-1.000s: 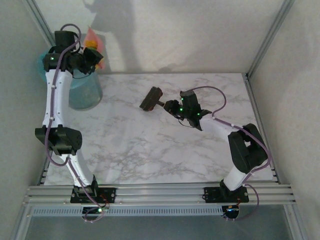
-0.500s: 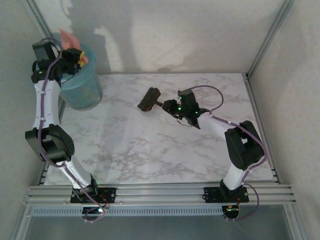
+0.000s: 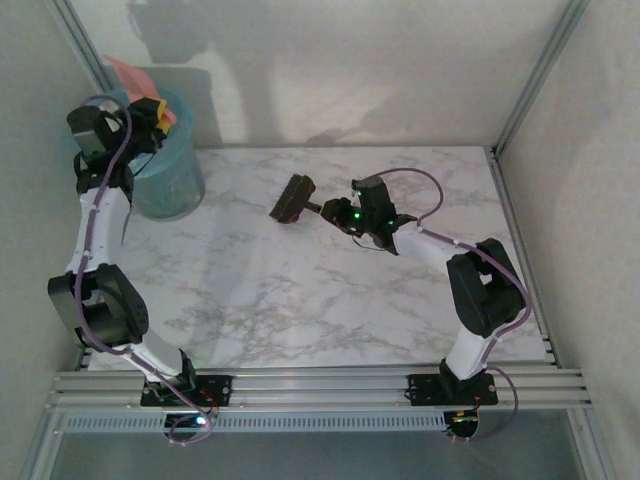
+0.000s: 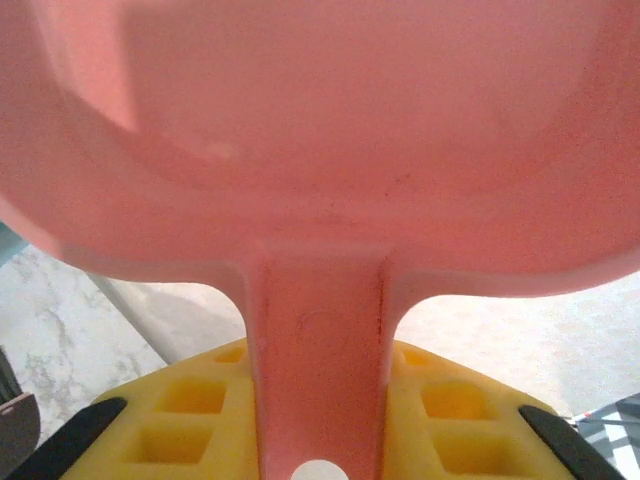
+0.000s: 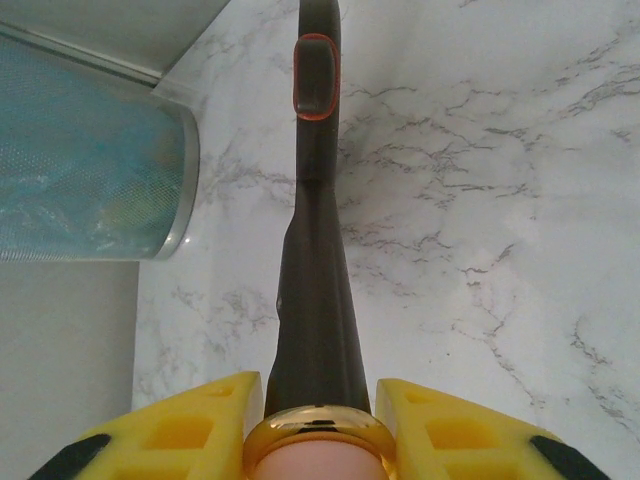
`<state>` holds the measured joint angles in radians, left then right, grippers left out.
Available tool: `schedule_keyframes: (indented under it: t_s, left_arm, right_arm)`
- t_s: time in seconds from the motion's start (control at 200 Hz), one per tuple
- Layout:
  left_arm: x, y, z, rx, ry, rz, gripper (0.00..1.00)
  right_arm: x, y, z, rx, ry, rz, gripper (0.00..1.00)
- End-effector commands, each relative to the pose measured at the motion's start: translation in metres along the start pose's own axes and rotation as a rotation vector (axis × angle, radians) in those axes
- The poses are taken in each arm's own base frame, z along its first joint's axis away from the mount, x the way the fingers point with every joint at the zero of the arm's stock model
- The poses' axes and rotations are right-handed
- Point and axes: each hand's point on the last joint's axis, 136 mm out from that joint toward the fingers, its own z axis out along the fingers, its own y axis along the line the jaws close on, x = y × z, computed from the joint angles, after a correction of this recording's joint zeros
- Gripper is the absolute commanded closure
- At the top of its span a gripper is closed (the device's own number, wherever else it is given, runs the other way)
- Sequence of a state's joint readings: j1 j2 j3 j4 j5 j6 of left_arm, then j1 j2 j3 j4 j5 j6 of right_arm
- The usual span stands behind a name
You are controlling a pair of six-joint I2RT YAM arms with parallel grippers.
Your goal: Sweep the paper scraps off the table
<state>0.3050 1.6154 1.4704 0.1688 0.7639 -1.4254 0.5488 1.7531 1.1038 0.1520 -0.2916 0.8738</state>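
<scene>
Broad marble tabletop lies open between its rails. Left tool clamps the pink dustpan at the corner's teal bin; right tool grips the brush.

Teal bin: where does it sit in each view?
Top external: teal bin at the far-left corner of the table.
Right wrist: upper left, left of the brush.
Left wrist: perhaps the teal sliver at the left edge, under the dustpan.
Shared landmark: the table's marble veining.
</scene>
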Motion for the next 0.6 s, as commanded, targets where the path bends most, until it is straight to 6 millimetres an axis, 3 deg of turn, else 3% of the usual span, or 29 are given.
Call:
schedule_keyframes:
  t_s: [0.0, 0.165, 0.285, 0.36, 0.476, 0.596]
  left_arm:
    - [0.005, -0.035, -0.013, 0.108, 0.007, 0.063, 1.0]
    - [0.018, -0.05, -0.024, 0.111, 0.002, 0.101, 1.0]
    - [0.055, -0.077, -0.043, 0.084, -0.011, 0.21, 1.0]
    - [0.089, -0.094, -0.056, 0.098, 0.013, 0.278, 1.0]
    - [0.134, -0.092, -0.071, 0.077, 0.058, 0.327, 1.0]
    - [0.18, -0.071, -0.082, 0.038, 0.112, 0.365, 1.0]
  right_arm:
    - [-0.003, 0.017, 0.004, -0.043, 0.002, -0.044, 1.0]
    - [-0.005, 0.016, 0.003, -0.038, -0.006, -0.051, 1.0]
    - [-0.005, 0.015, 0.002, -0.031, -0.015, -0.054, 1.0]
    - [-0.007, 0.015, 0.001, -0.032, -0.024, -0.055, 1.0]
    - [-0.007, 0.014, -0.002, -0.027, -0.036, -0.058, 1.0]
    - [-0.01, 0.012, -0.011, -0.008, -0.067, -0.073, 1.0]
